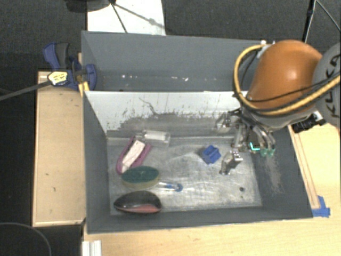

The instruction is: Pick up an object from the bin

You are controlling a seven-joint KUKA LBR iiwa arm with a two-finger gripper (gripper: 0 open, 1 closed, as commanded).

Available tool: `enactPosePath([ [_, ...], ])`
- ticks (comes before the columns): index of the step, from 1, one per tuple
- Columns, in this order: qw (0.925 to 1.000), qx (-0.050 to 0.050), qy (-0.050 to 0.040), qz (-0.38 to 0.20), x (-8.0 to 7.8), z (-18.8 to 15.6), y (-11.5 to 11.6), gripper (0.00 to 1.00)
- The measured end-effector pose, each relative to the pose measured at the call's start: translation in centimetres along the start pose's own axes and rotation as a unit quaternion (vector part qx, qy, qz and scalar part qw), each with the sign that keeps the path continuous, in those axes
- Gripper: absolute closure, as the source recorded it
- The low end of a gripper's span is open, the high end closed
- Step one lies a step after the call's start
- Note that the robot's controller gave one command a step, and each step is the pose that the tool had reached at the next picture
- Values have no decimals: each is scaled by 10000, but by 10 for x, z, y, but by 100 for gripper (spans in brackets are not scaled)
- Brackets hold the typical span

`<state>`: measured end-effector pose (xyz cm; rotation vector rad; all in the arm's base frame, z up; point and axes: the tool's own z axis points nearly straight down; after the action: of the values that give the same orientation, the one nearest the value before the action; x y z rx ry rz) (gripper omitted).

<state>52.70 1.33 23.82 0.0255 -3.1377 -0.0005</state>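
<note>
My gripper (230,164) hangs low over the right half of the bin floor, under the orange dome. A small blue block (210,154) lies just left of its fingertip, apart from it. Nothing shows between the fingers. Farther left lie a green oval sponge-like pad (140,175) and a small clear piece with a blue tip (169,186).
On the bin's left side rest a pink and white tube-like thing (132,154), a clear plastic piece (154,137) near the back wall, and a dark oval thing with a red underside (137,202) at the front left corner.
</note>
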Motion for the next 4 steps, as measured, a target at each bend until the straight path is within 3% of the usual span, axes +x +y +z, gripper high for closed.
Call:
enactPosePath([
  [1,9884,-3,-1,-1520,-29,156,45,0],
  [2,9640,-8,-47,-2659,-22,132,145,0],
  [3,9132,8,-9,-4075,-19,158,165,0],
  [4,9143,4,-26,-4051,-20,157,166,100],
])
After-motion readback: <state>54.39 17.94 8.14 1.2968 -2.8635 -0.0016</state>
